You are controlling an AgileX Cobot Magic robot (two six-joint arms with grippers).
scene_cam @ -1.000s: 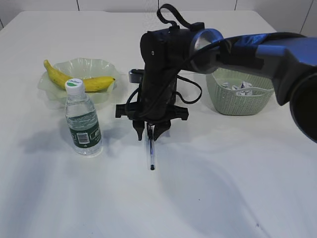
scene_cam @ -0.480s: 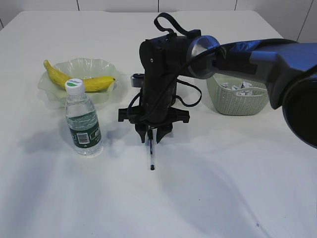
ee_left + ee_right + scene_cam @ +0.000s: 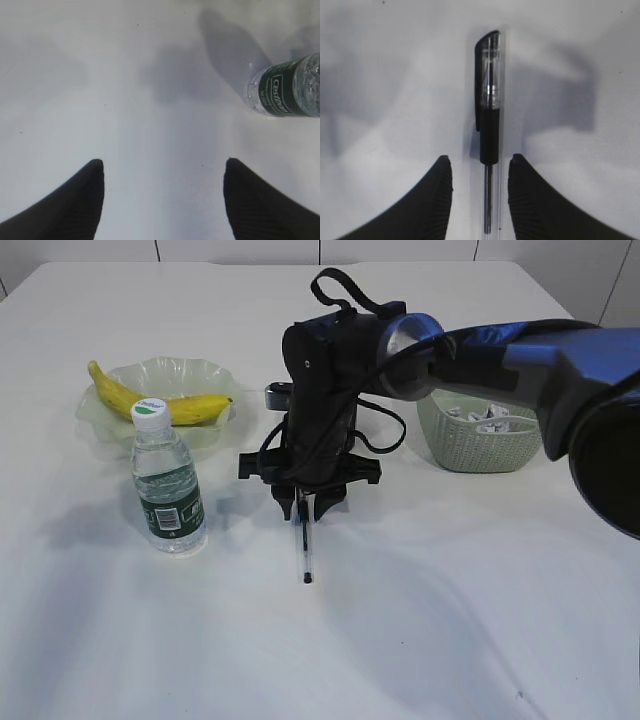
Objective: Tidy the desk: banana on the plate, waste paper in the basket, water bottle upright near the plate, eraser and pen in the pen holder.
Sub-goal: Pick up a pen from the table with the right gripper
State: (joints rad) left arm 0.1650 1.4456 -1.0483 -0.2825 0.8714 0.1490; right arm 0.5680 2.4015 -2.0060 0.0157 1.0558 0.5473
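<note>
A clear pen point(image 3: 304, 555) with a black cap lies on the white table at the middle. My right gripper point(image 3: 307, 510) reaches in from the right and straddles the pen's far end. In the right wrist view the pen point(image 3: 489, 120) runs between the fingers of the right gripper point(image 3: 480, 162), with a gap on each side. The banana point(image 3: 150, 405) lies on the pale green plate point(image 3: 200, 370). The water bottle point(image 3: 168, 485) stands upright in front of the plate. My left gripper point(image 3: 162, 165) is open over bare table, with the bottle point(image 3: 285, 92) at its right. No eraser shows.
A green woven basket point(image 3: 480, 450) holding crumpled waste paper point(image 3: 485, 417) stands at the right. A grey object point(image 3: 275, 392) is mostly hidden behind my right arm. The table's front half is bare white surface.
My right arm has shifted slightly and settled lower over the pen's far end. The pen, bottle, banana and basket have not moved.
</note>
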